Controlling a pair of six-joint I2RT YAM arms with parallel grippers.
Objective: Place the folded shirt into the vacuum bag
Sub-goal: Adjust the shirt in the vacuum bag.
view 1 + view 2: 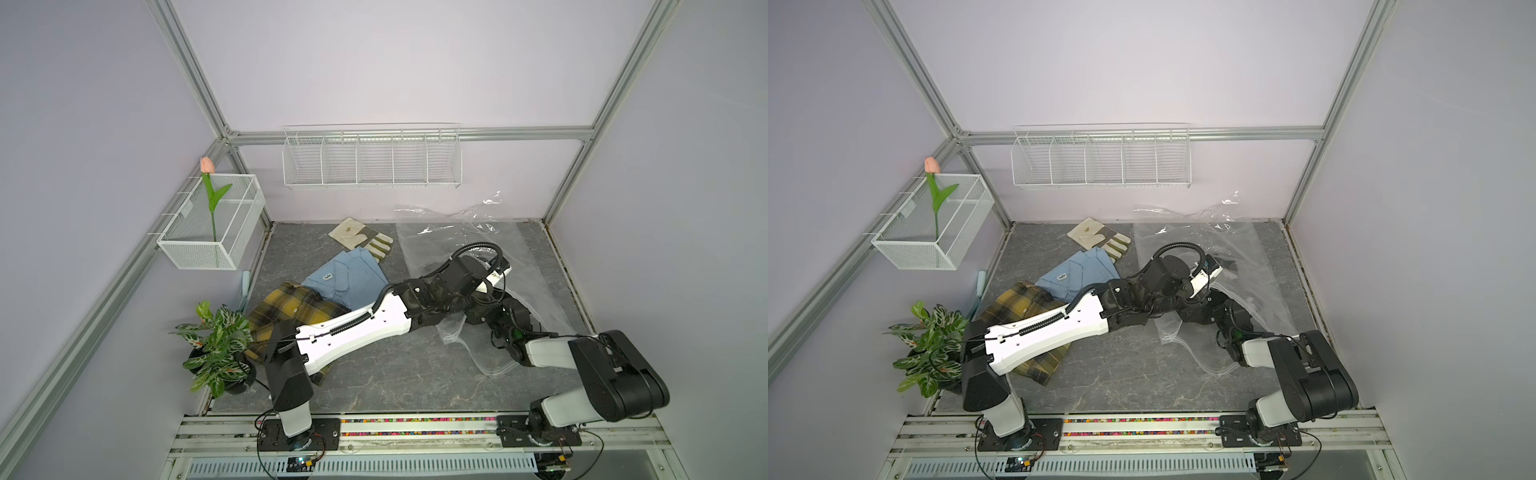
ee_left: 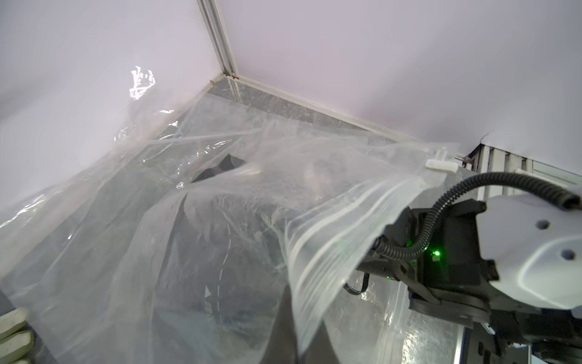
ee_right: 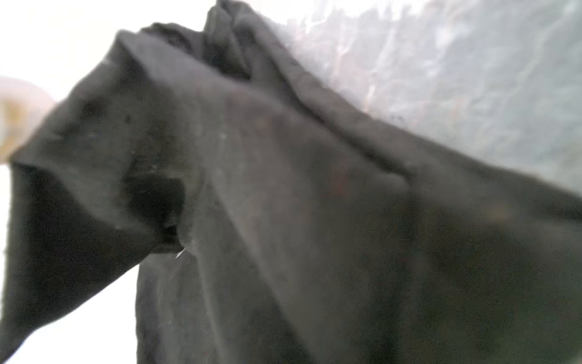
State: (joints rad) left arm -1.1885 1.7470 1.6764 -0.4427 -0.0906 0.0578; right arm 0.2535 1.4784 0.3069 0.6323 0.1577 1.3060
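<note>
The left gripper (image 1: 494, 291) is closed on the raised zip edge of the vacuum bag (image 2: 220, 189); inside the bag's mouth, the right gripper (image 1: 482, 309) pinches the dark shirt (image 3: 283, 205).

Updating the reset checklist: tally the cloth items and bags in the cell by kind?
Shirts: 3 (blue shirt, yellow plaid shirt, dark shirt)
Gloves: 1 (work glove)
Bags: 1 (vacuum bag)
Total: 5
</note>
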